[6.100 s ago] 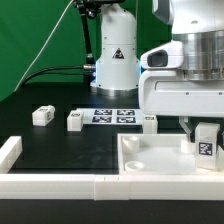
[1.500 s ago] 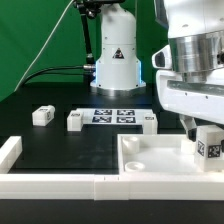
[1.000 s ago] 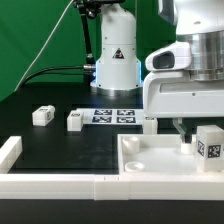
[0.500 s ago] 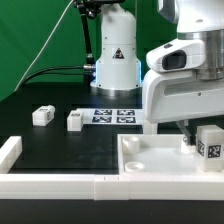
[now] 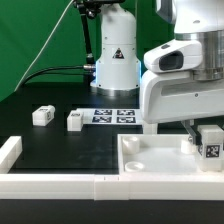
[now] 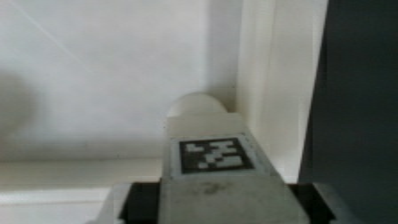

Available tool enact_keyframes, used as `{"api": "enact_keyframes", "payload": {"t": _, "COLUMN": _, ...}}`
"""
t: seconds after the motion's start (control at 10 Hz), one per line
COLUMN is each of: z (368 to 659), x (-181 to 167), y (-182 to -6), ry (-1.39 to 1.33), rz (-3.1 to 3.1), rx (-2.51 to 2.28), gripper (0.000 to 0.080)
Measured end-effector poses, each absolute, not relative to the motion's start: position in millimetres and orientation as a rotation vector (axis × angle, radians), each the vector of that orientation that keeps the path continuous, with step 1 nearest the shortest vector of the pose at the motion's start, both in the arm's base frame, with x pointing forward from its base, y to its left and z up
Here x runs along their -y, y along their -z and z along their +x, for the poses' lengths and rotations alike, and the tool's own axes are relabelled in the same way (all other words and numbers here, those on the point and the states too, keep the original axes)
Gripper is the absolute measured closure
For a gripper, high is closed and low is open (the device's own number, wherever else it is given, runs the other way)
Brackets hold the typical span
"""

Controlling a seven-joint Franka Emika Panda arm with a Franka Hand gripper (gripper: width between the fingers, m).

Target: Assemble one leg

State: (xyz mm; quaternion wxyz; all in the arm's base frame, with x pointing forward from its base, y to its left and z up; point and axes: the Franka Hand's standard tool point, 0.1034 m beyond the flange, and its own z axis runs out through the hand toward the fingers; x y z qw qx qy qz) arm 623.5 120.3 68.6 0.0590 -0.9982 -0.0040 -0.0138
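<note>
The leg [image 5: 210, 141], a small white block with a black-and-white tag, stands upright in the corner socket of the large white tray-like piece [image 5: 150, 163] at the exterior view's right. My gripper [image 5: 200, 138] comes down from above, with a finger on each side of the leg. In the wrist view the leg [image 6: 210, 140] fills the space between the dark pads [image 6: 139, 205], which touch both of its sides. It sits in the tray's corner [image 6: 107, 80]. Three more legs lie on the black table: two at the left [image 5: 42, 116] [image 5: 75, 120] and one partly behind the hand [image 5: 149, 122].
The marker board [image 5: 113, 116] lies in front of the robot base [image 5: 115, 60]. A white rail [image 5: 55, 185] runs along the table's front, with a raised end piece [image 5: 10, 152] at the left. Cables hang at the back left.
Over the last second the hand has turned in place and settled around the leg. The leg has stayed upright in the corner socket.
</note>
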Motion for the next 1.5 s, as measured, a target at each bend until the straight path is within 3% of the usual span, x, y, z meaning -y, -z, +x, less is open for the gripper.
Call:
{"api": "enact_keyframes", "payload": {"t": 0.2, "z": 624.0, "x": -120.6, "y": -68.8, "ry": 0.037, "rz": -3.016, "rx": -0.175, "gripper": 0.0504}}
{"api": "enact_keyframes", "payload": {"t": 0.9, "z": 620.3, "x": -126.9, "y": -67.7, "ry": -0.083, "rz": -2.635, "rx": -1.498, "gripper": 0.0504}}
{"api": "enact_keyframes", "payload": {"t": 1.4, "z": 620.1, "x": -127.7, "y": -67.6, "ry": -0.099, "rz": -2.479, "rx": -1.751, "gripper": 0.0506}}
{"api": "enact_keyframes", "payload": {"t": 1.5, "z": 619.8, "x": -127.6, "y": -67.5, "ry": -0.097, "rz": -2.522, "rx": -1.689, "gripper": 0.0308}}
